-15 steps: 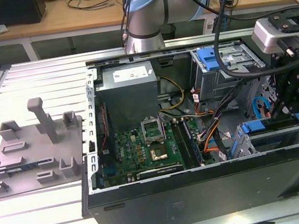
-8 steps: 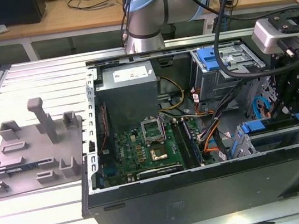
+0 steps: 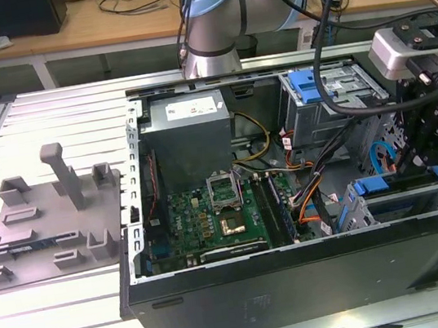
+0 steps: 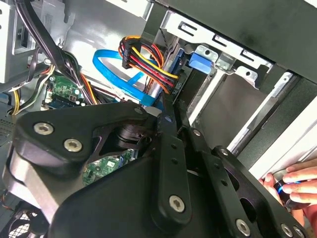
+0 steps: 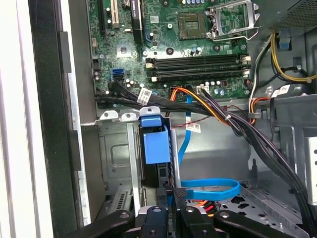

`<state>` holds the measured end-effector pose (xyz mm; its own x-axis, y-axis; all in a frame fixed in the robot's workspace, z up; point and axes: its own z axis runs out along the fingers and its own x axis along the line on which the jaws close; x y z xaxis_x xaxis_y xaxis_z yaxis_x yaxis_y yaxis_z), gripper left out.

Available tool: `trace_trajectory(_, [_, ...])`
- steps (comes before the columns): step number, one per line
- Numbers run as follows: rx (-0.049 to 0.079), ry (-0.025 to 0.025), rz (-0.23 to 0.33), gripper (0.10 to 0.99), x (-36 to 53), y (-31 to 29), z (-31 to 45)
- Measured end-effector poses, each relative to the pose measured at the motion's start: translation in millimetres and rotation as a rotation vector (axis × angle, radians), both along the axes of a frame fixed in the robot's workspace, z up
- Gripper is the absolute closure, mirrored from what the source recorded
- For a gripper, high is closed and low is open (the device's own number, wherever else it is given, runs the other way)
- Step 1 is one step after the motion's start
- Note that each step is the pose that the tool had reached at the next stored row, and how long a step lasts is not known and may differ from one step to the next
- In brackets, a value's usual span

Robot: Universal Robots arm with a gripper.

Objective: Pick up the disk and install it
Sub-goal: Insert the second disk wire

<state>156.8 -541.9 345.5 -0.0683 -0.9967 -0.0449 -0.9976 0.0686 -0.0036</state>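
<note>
The disk (image 5: 154,144) is seen edge-on in the first wrist view, with its blue bracket end leading into the metal drive cage (image 5: 116,153) at the case's front corner. My gripper (image 5: 169,199) sits right behind it, its black fingers shut on the disk's thin dark body. In the exterior view the disk's blue bracket (image 3: 375,185) lies in the cage at the exterior view's lower right, and the gripper (image 3: 409,175) reaches down to it. In the second wrist view the fingers (image 4: 168,119) point at the blue bracket (image 4: 200,62).
Orange, black and blue cables (image 5: 213,106) run close beside the cage. The motherboard (image 3: 210,215) and grey power supply box (image 3: 190,135) fill the case's middle. A second cage with a blue latch (image 3: 310,84) stands behind. A grey fixture (image 3: 53,213) lies outside. A person's hand (image 4: 297,181) rests nearby.
</note>
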Motion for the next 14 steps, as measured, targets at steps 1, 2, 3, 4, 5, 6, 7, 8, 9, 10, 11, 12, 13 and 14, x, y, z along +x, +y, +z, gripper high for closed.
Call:
trace_trajectory(1, [0.003, -0.0008, 0.001, 0.925, 0.0, 0.0, 0.0])
trace_trajectory(2, [0.004, -0.0012, 0.001, 0.925, 0.0, 0.0, -0.1])
trace_trajectory(3, [0.004, -0.0014, 0.002, 0.925, 0.0, 0.0, -0.2])
trace_trajectory(4, [0.005, -0.0016, 0.002, 0.925, 0.0, 0.0, -0.3])
trace_trajectory(5, [0.005, -0.0016, 0.003, 0.925, 0.0, -0.1, -0.4])
trace_trajectory(6, [0.005, -0.0016, 0.004, 0.925, 0.0, -0.1, -0.7])
trace_trajectory(7, [0.006, -0.0017, 0.005, 0.925, 0.0, 0.0, -1.2])
trace_trajectory(8, [0.006, -0.0016, 0.006, 0.925, 0.0, -0.1, -1.9])
trace_trajectory(9, [0.006, -0.0016, 0.007, 0.925, 0.0, 0.0, -2.0])
trace_trajectory(10, [0.006, -0.0016, 0.008, 0.925, 0.0, 0.0, -2.1])
trace_trajectory(11, [0.006, -0.0016, 0.009, 0.925, 0.0, 0.0, -2.2])
trace_trajectory(12, [0.006, -0.0016, 0.011, 0.925, 0.0, 0.0, -2.7])
trace_trajectory(13, [0.006, -0.0016, 0.013, 0.925, 0.0, 0.0, -2.9])
trace_trajectory(14, [0.006, -0.0016, 0.014, 0.925, 0.0, 0.0, -3.2])
